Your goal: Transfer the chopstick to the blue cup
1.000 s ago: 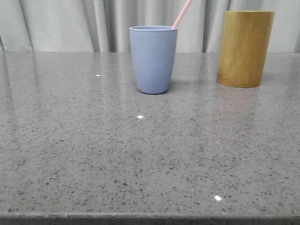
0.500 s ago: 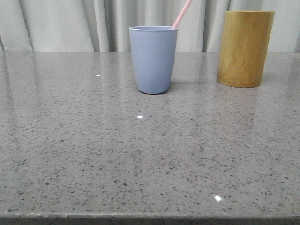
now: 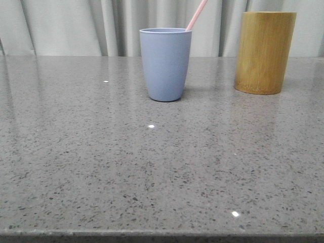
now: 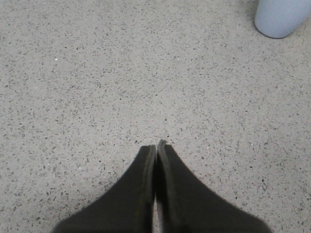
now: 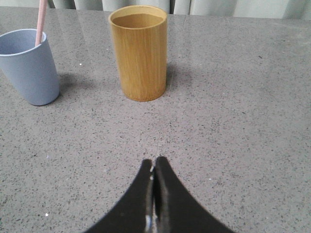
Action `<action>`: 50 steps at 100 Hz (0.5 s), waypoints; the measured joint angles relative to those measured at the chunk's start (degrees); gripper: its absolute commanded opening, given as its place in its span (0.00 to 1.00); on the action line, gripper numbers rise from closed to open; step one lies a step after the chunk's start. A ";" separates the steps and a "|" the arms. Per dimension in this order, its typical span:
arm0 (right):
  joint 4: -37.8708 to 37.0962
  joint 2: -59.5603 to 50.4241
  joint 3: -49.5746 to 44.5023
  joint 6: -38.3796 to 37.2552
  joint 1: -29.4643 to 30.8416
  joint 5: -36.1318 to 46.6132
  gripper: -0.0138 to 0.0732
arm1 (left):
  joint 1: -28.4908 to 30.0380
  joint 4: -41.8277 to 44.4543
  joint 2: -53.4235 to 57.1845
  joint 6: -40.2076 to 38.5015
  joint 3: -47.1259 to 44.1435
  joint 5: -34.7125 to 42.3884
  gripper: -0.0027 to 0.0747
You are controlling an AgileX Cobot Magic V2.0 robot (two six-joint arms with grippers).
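The blue cup (image 3: 165, 63) stands upright on the grey speckled table, back centre. A pale pink chopstick (image 3: 196, 15) leans out of it to the right; only its upper end shows. Both show in the right wrist view: cup (image 5: 30, 68), chopstick (image 5: 41, 22). The cup's base shows in the left wrist view (image 4: 282, 18). My left gripper (image 4: 156, 145) is shut and empty, above bare table short of the cup. My right gripper (image 5: 154, 162) is shut and empty, short of the bamboo holder. Neither gripper shows in the front view.
A taller tan bamboo cylinder (image 3: 265, 52) stands right of the blue cup, also in the right wrist view (image 5: 139, 52); what I see of its inside is empty. Pale curtains (image 3: 76, 25) hang behind the table's far edge.
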State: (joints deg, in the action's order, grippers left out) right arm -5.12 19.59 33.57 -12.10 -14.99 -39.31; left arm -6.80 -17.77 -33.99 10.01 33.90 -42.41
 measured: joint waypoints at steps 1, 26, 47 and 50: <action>0.00 0.00 0.00 0.00 0.00 0.00 0.08 | 0.00 0.00 0.00 0.00 -0.06 0.01 0.01; 0.00 0.00 0.00 0.00 0.00 0.00 0.08 | 0.00 0.94 3.30 0.00 -6.68 10.94 0.01; 0.00 0.00 0.00 0.00 0.00 0.00 0.08 | -0.72 2.08 14.52 0.00 -18.44 25.76 0.01; 0.00 0.00 0.00 0.00 0.00 0.00 0.08 | -0.83 2.85 16.25 0.00 -20.31 26.51 0.01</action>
State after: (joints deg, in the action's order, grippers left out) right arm -5.12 19.59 33.57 -12.10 -14.99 -39.31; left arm -7.63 -14.92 -17.74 10.01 13.59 -15.90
